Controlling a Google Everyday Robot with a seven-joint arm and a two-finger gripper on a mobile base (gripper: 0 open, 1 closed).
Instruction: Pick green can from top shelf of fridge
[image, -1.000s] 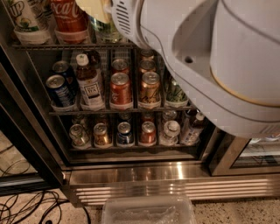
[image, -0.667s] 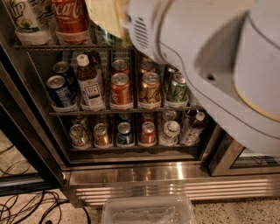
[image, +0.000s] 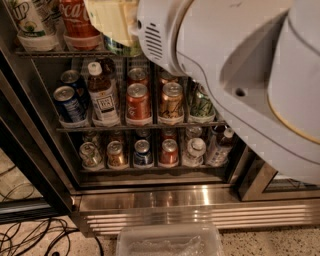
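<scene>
Only the dark green base of the green can (image: 121, 48) shows, held in front of the top shelf (image: 60, 52) of the fridge (image: 175, 205). Everything above that strip is hidden behind the cream pincer (image: 114, 21), which sits directly over and in front of the can at the upper edge of the view. The pincer is closed, gripping the can, though the frame cuts off its upper part. The white arm (image: 240, 75) spreads out to the right of the green can and blocks that whole side of the shelf.

Left of the green can on the top shelf stands 1 red Coca-Cola container (image: 77, 22), and further left 1 white cup (image: 29, 22) with a green logo. Both are cut off at the top.

Below the green can, the middle rack (image: 140, 126) carries 5 drinks in its front row:
- 1 blue can (image: 67, 102)
- 1 white-capped bottle (image: 102, 95)
- 1 red can (image: 137, 102)
- 1 copper can (image: 171, 102)
- 1 lighter green can (image: 201, 106), partly under the arm

More drinks stand behind them, too hidden to count.

Further below the green can, the bottom rack (image: 150, 167) shows 4 short cans (image: 142, 152) and 2 bottles (image: 194, 150) in front.

Furthest below the green can, 1 clear plastic tub (image: 170, 240) sits on the floor, cut off by the lower edge, its contents hard to make out. Dark cables (image: 30, 240) lie down to the left.
</scene>
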